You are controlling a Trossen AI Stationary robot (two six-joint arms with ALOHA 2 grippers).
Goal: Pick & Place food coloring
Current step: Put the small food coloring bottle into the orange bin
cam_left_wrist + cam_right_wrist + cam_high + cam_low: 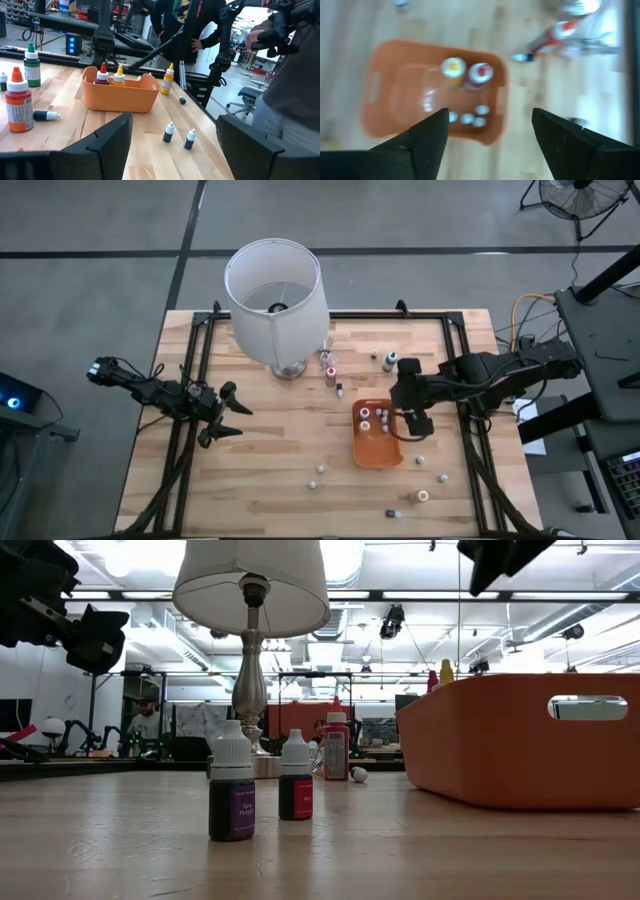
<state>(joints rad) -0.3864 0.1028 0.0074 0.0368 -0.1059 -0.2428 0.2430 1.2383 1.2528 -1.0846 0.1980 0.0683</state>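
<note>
Hovering over the orange tray (378,452), your right gripper (487,131) has its fingers spread and empty, apparently poised above a drop spot. Several food coloring bottles (467,73) stand inside the tray; others lie scattered around it. Your left gripper (228,411) waits spread, well away from the tray.

Arms: matte black, jointed, slim links, bulkier housings at wrists.
Cables: black, looped loosely along both arms.
Left end effector (228,412): two dark, pointed fingers.
Right end effector (413,423): blocky black fingers (422,134), flat-faced wedges.
</note>
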